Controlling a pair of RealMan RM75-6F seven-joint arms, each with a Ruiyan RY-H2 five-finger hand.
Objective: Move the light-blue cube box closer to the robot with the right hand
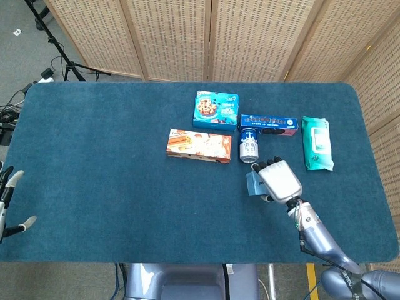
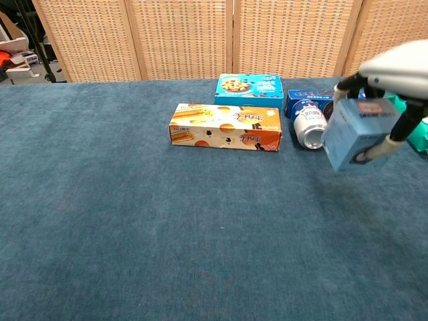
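My right hand [image 1: 279,180] [image 2: 394,77] grips the light-blue cube box [image 2: 358,135] [image 1: 254,183] from above and holds it in the air, clear of the cloth, in front of the can. In the head view the hand covers most of the box and only its left edge shows. The chest view shows fingers [image 2: 378,148] wrapped down both sides of the box. My left hand [image 1: 7,203] hangs at the table's near left edge, fingers spread, holding nothing.
On the blue table [image 1: 112,156] lie an orange snack box [image 1: 199,145] [image 2: 226,127], a blue cookie box [image 1: 215,110] [image 2: 249,88], a dark blue biscuit box [image 1: 269,124], a can on its side [image 1: 249,147] [image 2: 310,127] and a green wipes pack [image 1: 316,142].
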